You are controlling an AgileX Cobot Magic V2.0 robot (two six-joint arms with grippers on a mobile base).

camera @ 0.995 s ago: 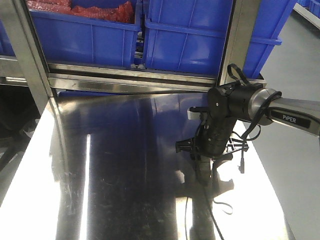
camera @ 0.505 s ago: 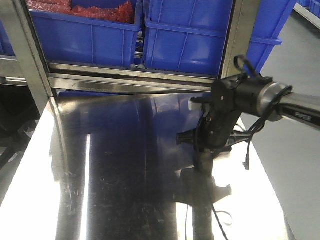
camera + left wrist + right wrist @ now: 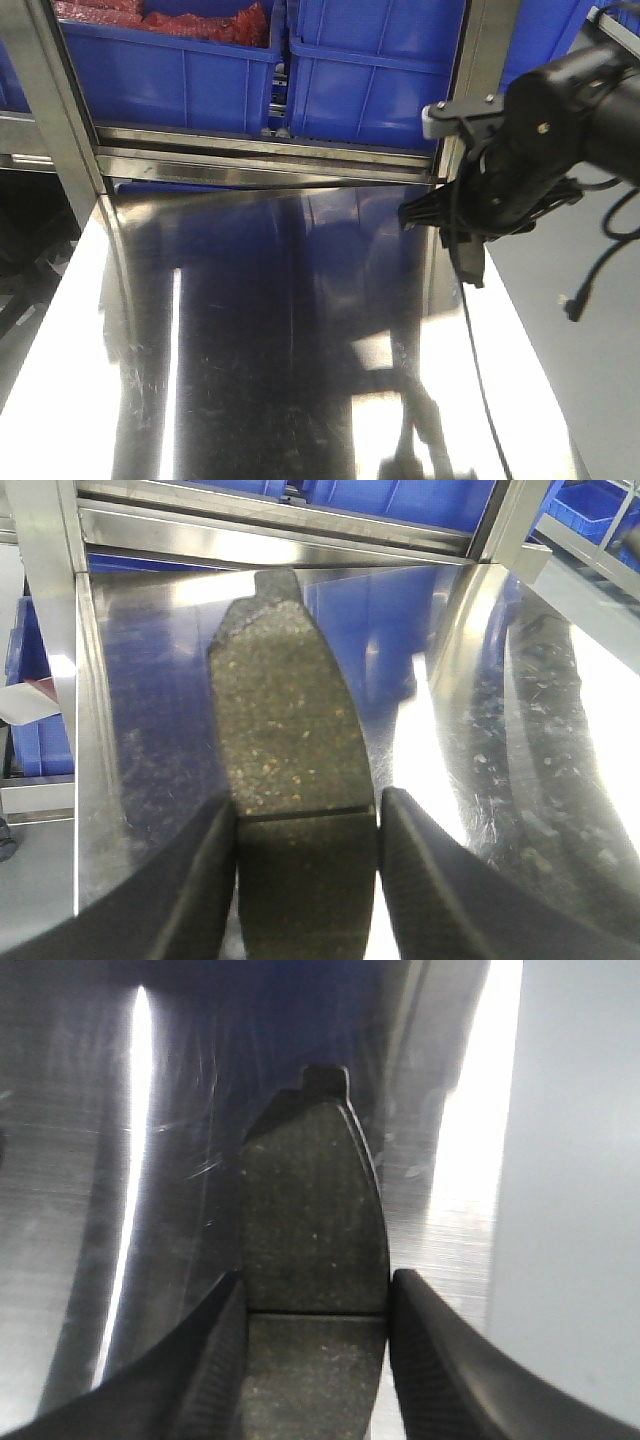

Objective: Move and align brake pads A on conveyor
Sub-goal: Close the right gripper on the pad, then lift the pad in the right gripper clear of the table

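A brake pad (image 3: pixel 315 1210) sits pinched between the right claw's (image 3: pixel 315 1305) fingers, its tabbed end jutting past the tips. That arm (image 3: pixel 540 150) has risen off the steel table (image 3: pixel 250 350) toward the frame's upper right: lift done, carry pending. The left claw (image 3: pixel 305 820) likewise clamps another pad (image 3: pixel 280 710).

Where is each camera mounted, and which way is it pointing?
Front: raised at the near end of the table, facing forward and down toward the blue bins; right arm shows.
Left wrist: behind the left hand, looking along the left pad toward the bins.
Right wrist: behind the right hand, looking down past the right pad at the table's edge.
Shared: all see the table.
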